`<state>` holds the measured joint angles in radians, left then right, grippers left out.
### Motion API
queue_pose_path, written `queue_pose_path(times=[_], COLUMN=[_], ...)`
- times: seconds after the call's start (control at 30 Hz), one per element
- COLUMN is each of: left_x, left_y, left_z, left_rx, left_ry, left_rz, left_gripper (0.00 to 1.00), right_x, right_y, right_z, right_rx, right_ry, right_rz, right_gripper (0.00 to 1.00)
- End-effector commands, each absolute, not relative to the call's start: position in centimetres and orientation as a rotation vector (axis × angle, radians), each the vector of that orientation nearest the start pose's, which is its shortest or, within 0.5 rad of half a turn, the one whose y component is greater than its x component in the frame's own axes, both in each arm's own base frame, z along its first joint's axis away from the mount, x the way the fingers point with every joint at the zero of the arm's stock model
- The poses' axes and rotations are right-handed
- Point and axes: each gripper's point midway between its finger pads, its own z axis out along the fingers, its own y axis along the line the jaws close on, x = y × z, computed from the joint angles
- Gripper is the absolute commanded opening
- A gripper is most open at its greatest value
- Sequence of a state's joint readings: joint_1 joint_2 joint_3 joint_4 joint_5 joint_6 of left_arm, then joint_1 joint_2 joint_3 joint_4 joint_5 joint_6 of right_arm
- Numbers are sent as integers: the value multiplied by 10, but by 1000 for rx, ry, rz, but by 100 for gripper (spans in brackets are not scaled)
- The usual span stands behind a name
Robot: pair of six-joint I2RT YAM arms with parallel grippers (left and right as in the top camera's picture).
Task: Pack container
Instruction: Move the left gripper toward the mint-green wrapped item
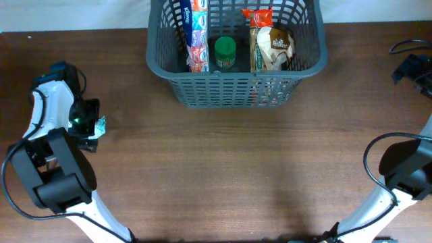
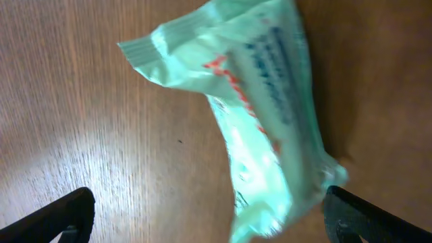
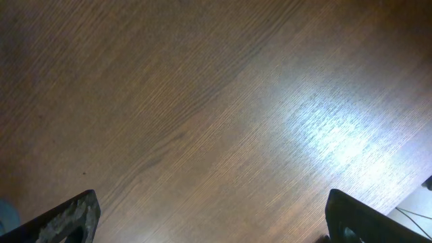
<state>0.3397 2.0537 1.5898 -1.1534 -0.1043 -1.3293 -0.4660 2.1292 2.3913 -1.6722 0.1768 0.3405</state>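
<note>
Mint-green packet [image 2: 263, 115] fills the left wrist view, crinkled plastic w/ blue and red print too blurred to read, lying flat on the wood table [image 1: 236, 169]. Left gripper [image 2: 209, 219] straddles it, jaws spread wide, nothing gripped; one corner of the packet sits just beside a finger, can't tell if touching

Container [image 1: 229, 91]: big dark grey plastic basket at the far edge of the table, about centre. Rectangular w/ rounded corners, slotted lattice walls, solid rim on top. Upright, mouth open to the overhead cam. Inside, L to R: tall red/white/blue pack [image 1: 197, 34] standing on end, green-lidded jar [image 1: 225, 52] against the near wall, brown-and-white bag w/ red top [image 1: 271, 42]. Sth blue at the far left wall, too small to tell

Left arm and packet are well apart from the basket, near the table's left side. Right gripper [image 3: 216, 219] is over bare wood at the right, jaws also wide, holding nothing
</note>
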Motion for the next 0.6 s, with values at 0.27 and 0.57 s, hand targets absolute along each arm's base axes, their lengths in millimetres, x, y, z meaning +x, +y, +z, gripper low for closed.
queue_pose_path(times=[0.27, 0.57], left_x=[341, 345], left_y=[171, 186], left_z=[38, 35], left_rx=[-2326, -2348], left_ry=[2014, 1950], left_rz=[264, 208], left_gripper=[99, 99], right_x=[359, 359], right_y=[-221, -221], right_z=[217, 217], right_rx=[1213, 1213], right_ry=[2728, 2728], right_rz=[-306, -306], right_gripper=[99, 99])
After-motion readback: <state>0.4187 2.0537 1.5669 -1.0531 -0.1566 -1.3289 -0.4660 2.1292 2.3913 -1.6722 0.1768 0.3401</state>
